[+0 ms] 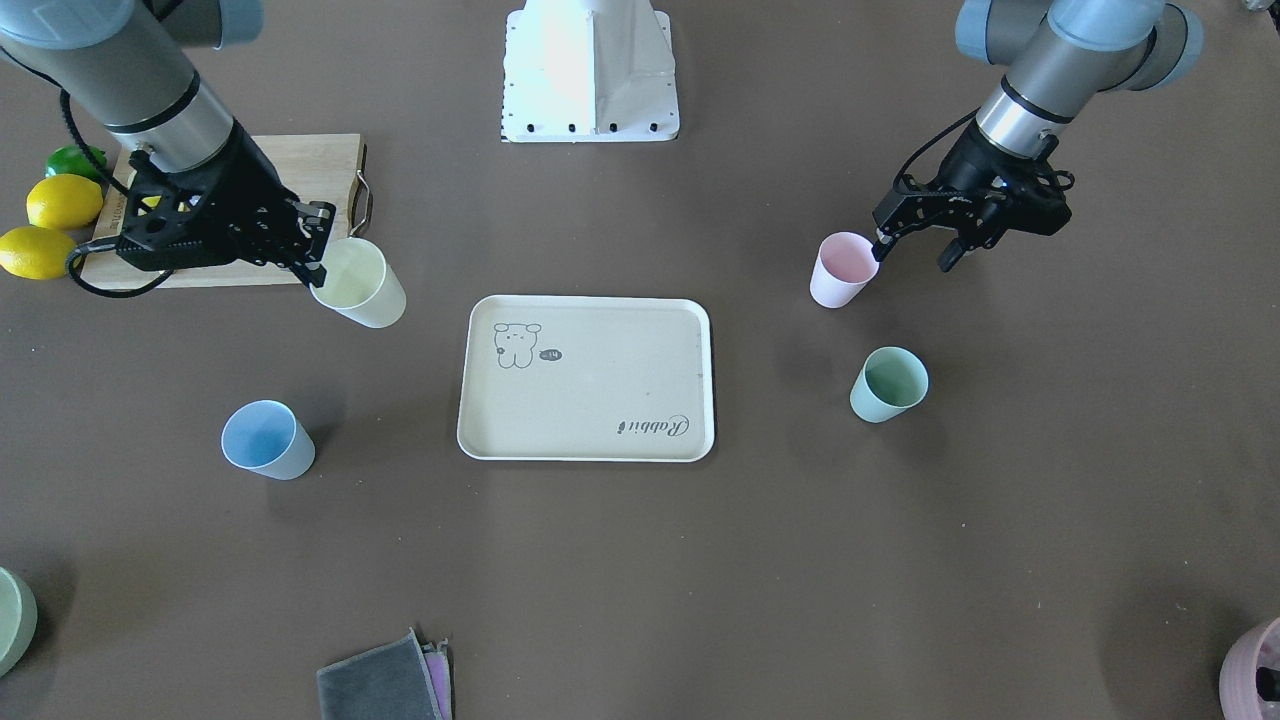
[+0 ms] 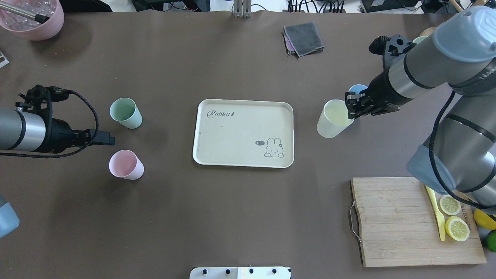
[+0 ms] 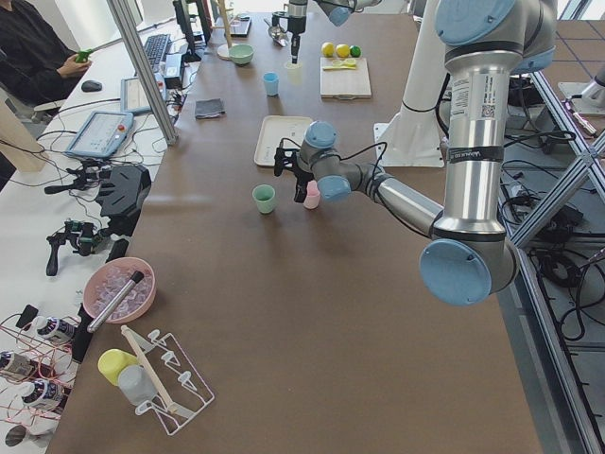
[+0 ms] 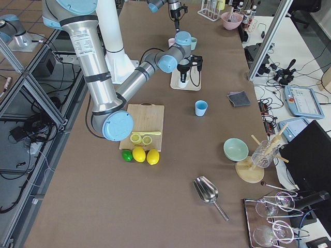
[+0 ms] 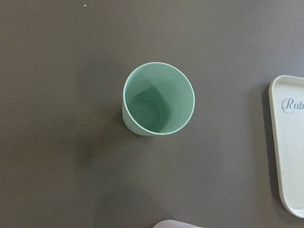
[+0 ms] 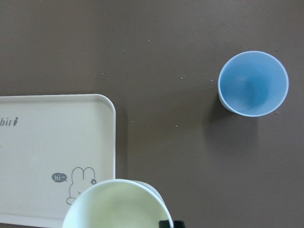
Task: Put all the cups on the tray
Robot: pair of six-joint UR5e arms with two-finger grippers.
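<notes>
The cream tray lies at the table's middle with nothing on it; it also shows in the overhead view. My right gripper is shut on the rim of the pale yellow cup, which hangs tilted beside the tray's short edge. The light blue cup stands past it. My left gripper is open and empty, one finger close to the pink cup. The mint green cup stands upright nearby and is centred in the left wrist view.
A wooden cutting board with lemon slices and a yellow knife lies by my right arm, with whole lemons beside it. A grey cloth, a pinkish container and a pale green bowl sit near the far edge.
</notes>
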